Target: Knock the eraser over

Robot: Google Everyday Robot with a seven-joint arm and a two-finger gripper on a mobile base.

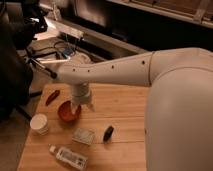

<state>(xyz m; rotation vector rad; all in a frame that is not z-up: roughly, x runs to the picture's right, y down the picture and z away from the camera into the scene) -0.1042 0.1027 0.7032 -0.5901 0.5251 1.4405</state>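
The eraser (108, 133) is a small dark rounded block lying on the wooden table (120, 107), right of the pale packet. My gripper (81, 106) hangs from the white arm (115, 70) over the right edge of the orange bowl (67, 112). It is up and to the left of the eraser, well apart from it.
A slim dark-red pepper-like thing (52, 97) lies at the table's back left. A white cup (39, 123) stands at the left edge. A pale flat packet (83, 135) and a clear plastic bottle (68, 157) lie near the front. Cables and dark furniture lie beyond the table.
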